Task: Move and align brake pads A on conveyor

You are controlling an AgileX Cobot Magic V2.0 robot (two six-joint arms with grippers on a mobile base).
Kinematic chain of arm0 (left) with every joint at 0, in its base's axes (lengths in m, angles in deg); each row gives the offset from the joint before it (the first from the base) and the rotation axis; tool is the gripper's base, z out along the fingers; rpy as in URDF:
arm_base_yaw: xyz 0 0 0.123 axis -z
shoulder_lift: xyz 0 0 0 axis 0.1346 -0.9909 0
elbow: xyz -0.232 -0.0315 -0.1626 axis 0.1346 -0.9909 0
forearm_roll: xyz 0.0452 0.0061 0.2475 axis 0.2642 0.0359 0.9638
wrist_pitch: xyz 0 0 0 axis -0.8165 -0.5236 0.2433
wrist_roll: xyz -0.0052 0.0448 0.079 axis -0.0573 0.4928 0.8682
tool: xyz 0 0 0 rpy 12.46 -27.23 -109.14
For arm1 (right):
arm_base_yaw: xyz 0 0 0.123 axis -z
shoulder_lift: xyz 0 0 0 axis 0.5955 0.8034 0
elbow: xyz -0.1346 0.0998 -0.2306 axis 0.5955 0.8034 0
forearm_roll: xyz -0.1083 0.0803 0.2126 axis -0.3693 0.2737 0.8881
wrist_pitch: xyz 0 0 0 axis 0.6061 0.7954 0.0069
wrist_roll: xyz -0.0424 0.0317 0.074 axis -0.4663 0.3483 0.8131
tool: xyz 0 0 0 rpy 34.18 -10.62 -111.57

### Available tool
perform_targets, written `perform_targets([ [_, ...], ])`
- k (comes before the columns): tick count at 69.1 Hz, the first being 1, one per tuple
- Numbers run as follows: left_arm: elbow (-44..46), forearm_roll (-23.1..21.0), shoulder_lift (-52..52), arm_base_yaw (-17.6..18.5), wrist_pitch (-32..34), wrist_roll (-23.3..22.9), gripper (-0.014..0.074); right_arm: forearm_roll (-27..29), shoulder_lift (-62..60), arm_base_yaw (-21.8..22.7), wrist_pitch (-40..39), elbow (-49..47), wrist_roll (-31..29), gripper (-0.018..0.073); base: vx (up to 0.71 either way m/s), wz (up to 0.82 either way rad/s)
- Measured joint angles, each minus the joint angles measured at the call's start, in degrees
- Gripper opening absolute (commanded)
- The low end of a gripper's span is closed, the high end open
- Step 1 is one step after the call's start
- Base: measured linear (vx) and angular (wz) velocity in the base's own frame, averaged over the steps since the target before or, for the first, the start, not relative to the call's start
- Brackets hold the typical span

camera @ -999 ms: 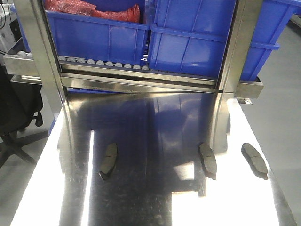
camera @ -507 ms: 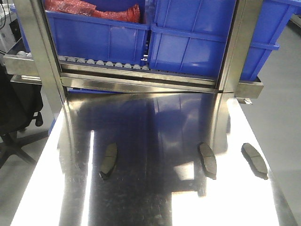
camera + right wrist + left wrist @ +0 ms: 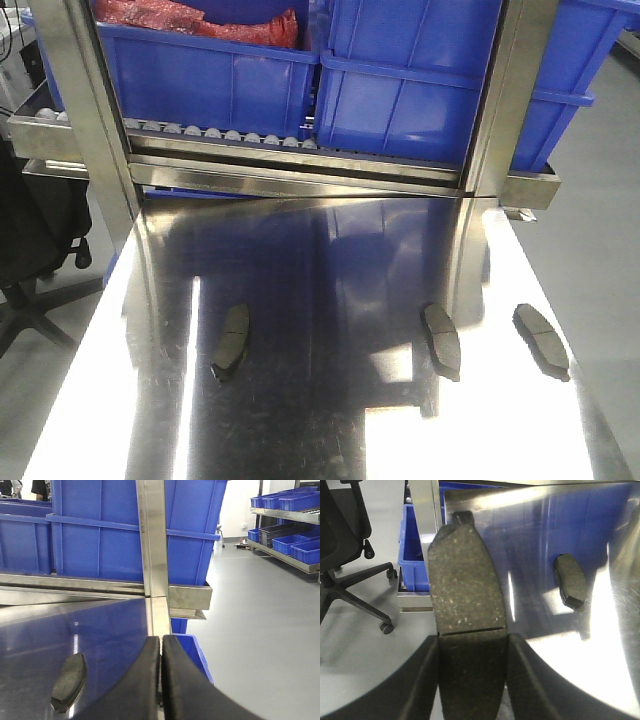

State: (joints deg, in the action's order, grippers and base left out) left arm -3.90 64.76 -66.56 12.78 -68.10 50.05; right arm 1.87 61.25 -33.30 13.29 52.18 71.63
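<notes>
Your left claw (image 3: 472, 652) pinches a brake pad (image 3: 465, 580) at the left edge of the counter (image 3: 320, 250); your right claw (image 3: 161, 652), pressed together, faces the steel post (image 3: 152, 540) at its right edge.

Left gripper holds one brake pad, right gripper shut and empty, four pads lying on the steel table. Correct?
Not four. The front view shows three on the steel table: left pad, middle pad, right pad. The rest holds: left gripper holds the fourth pad, right gripper shut and empty.
</notes>
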Motion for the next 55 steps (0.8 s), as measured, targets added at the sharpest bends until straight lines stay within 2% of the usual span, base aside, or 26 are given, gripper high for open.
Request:
perform_targets([
  [32, 0.0, 0.0, 0.0, 0.0, 0.0, 0.0, 0.0101, 0.0, 0.0, 0.0, 1.2, -1.0, 0.0, -0.0001, 0.0, 0.0],
  [42, 0.0, 0.0, 0.0, 0.0, 0.0, 0.0, 0.0101, -0.2, 3.5, 0.0, 7.2, -10.8, 0.0, -0.0001, 0.0, 0.0],
  [55, 0.0, 0.0, 0.0, 0.0, 0.0, 0.0, 0.0101, -0.5, 17.4, 0.0, 17.2, -27.1, 0.0, -0.0001, 0.0, 0.0],
])
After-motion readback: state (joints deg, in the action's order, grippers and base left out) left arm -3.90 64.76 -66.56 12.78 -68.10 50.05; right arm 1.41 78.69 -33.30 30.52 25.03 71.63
